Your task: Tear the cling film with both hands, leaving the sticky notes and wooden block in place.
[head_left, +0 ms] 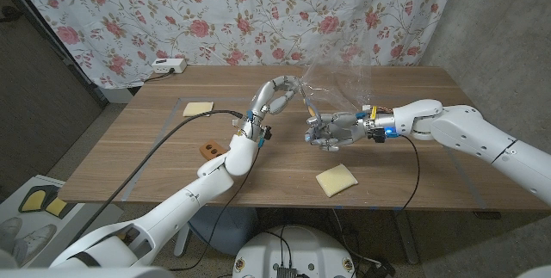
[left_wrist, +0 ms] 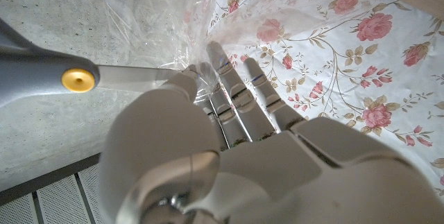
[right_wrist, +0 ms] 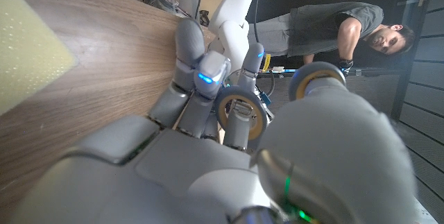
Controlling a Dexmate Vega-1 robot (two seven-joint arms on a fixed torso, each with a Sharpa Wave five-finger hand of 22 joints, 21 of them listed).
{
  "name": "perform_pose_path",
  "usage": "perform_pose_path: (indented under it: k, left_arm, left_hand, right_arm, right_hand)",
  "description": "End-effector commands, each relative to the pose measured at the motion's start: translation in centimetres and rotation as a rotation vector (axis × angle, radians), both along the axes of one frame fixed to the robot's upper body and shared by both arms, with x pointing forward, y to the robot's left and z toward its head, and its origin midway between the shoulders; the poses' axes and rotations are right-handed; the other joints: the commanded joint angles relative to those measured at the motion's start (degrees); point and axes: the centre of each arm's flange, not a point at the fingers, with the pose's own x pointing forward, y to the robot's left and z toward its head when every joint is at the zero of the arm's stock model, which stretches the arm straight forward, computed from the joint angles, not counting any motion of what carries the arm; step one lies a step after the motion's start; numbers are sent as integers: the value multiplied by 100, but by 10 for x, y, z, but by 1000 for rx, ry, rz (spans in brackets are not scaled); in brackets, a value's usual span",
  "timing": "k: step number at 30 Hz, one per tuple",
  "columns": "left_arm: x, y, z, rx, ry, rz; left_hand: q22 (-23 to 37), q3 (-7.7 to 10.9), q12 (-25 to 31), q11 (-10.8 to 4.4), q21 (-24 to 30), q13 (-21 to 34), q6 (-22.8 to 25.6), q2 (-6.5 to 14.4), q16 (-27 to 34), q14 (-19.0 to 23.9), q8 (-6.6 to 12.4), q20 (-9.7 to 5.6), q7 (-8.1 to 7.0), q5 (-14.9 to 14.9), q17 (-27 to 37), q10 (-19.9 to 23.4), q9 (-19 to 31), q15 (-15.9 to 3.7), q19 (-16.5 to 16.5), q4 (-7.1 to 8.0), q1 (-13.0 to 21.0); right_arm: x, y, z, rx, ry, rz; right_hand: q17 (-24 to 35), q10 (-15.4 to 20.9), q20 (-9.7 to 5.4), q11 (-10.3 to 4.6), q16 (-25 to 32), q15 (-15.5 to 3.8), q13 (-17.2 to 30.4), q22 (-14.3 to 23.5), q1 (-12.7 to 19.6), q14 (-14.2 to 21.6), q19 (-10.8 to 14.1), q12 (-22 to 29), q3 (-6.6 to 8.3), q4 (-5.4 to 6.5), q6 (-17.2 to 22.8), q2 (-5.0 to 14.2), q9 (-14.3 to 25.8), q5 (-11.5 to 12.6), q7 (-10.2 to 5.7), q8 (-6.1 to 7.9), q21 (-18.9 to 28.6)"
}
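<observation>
Mid-table crowded: left hand [head_left: 280, 95] raised, pinching cling film [head_left: 340, 80]; right hand [head_left: 330, 130] just beside it at 4 o'clock. Film hangs across the gap toward 1 o'clock. Sticky notes [head_left: 336, 179] at 6 o'clock of right hand, another pad [head_left: 199, 108] at 9 o'clock of left hand, wooden block [head_left: 210, 149] at 8 o'clock. Bare tabletop [head_left: 430, 166] at 3 o'clock.

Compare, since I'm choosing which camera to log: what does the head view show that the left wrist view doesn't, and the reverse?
Head view alone: the wooden table, two yellow sticky notes, the wooden block and the right hand. Left wrist view alone: the film's wrinkles close up, bunched at the left hand's fingers. Both share: the left hand holding the cling film, and the floral curtain.
</observation>
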Motion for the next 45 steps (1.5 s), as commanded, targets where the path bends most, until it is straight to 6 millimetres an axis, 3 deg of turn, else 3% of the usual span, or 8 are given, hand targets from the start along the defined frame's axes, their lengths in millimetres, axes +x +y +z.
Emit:
perform_pose_path:
  k: [1,12,21,22,23,27,37,45]
  left_arm:
    - [-3,-2,-3,-6,-1,3]
    - [-6,-4,-1,-24,-13,-4]
    - [-5,-7,-1,-42,-17,-13]
    - [-5,-7,-1,-44,-19,-15]
    - [-5,-7,0,-46,-21,-15]
    - [-6,-7,1,-68,-28,-23]
    - [-10,-8,2,-102,-27,-43]
    - [-11,-6,-1,-100,-23,-37]
  left_hand:
    - [-6,4,14,-73,51,60,104,19,-23,50,30,-3,-19,24,25,138,59,21,-35,2,-50]
    - [-48,-1,-8,-74,80,61,103,22,-38,59,18,-9,-16,21,40,147,72,20,-55,5,-55]
    - [-90,-5,-23,-73,117,74,134,20,-56,65,4,-13,-15,18,56,161,63,20,-67,4,-59]
    - [-95,-5,-30,-73,120,70,116,19,-58,66,-5,-11,-10,18,58,158,64,19,-70,3,-58]
    - [-101,-6,-33,-72,127,69,115,21,-63,64,-10,-12,-4,17,60,164,62,21,-72,4,-60]
    - [-116,-7,-36,-71,140,76,121,22,-69,67,-15,-20,-11,16,65,170,63,19,-80,4,-60]
    - [-142,-7,-44,-70,171,92,117,26,-74,83,-17,-18,26,12,81,177,91,17,-89,-4,-54]
    - [-163,-9,-57,-70,198,93,117,27,-82,92,-24,-21,13,6,93,180,105,19,-97,-7,-53]
  right_arm:
    - [-2,-4,-3,45,6,35]
    - [-5,0,-2,20,-19,49]
    - [-8,2,-2,-20,-64,11]
    - [-8,2,-2,-20,-61,11]
    - [-9,2,-1,-23,-68,7]
    - [-10,2,1,-31,-92,-5]
    - [-10,3,1,-34,-85,5]
    - [-12,0,0,-1,-58,-1]
  right_hand:
    - [6,1510,-478,-1534,-30,-178,134,-38,749,71,-24,34,2455,-1599,-3,935,-27,104,31,-57,59]
    - [16,1432,-483,-1503,-35,-180,267,-150,728,104,-77,-14,2481,-1730,-169,1095,-207,-24,121,-296,185]
    - [11,1351,-484,-1200,-18,-155,248,-278,854,-131,-252,-160,2247,-1857,-317,1265,-422,-882,171,-408,218]
    - [11,1324,-484,-1195,-10,-158,302,-271,883,-170,-282,-149,2211,-1864,-328,1286,-450,-1049,165,-406,234]
    - [11,1297,-484,-1167,11,-158,417,-247,953,-259,-347,-125,2139,-1863,-339,1341,-513,-1468,144,-394,268]
    - [3,1264,-483,-1139,27,-160,582,-229,1008,-332,-375,-91,2104,-1811,-416,1423,-557,-1960,103,-383,289]
    - [5,1210,-481,-1183,58,-160,873,-157,1051,-347,-382,12,2190,-1743,-567,1481,-407,-2557,71,-314,309]
    - [5,1335,-482,-1326,79,-175,476,-288,957,-306,-390,-224,2220,-1764,-446,1342,-461,-2735,103,-322,258]
